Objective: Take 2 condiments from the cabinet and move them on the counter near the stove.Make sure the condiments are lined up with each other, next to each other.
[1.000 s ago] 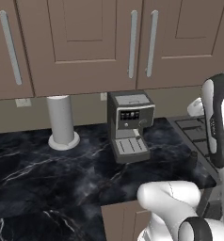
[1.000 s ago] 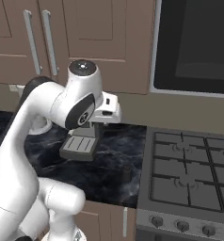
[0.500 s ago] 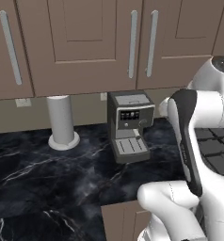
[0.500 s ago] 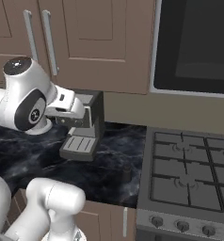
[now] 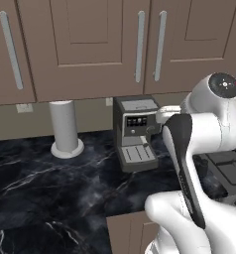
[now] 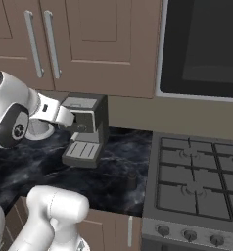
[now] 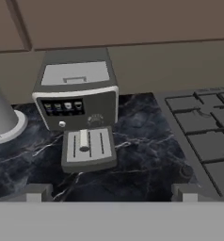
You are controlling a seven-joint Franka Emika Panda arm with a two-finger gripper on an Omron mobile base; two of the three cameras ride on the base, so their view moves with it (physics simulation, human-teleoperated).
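The pincer is released, its two grey fingertips standing wide apart at the bottom of the hand view with nothing between them. It looks down at a grey coffee machine that stands on the glossy black, white-veined tabletop, against the beige back wall. The machine's drip tray points toward the hand.

In the left base view the white arm bends across the right side of the picture, its wrist reaching toward the coffee machine from the right. Left of the machine stands a pale grey paper towel holder on a round base, apart from it. Above hang the brown wall cabinets with recessed-panel doors, all closed, each with a long pale-grey vertical bar handle.

In the right base view the dark grey gas stove with black square grates lies right of the coffee machine, its edge meeting the tabletop; round knobs line its front. A dark microwave hangs above it. The condiments cannot be seen with the cabinet doors shut.
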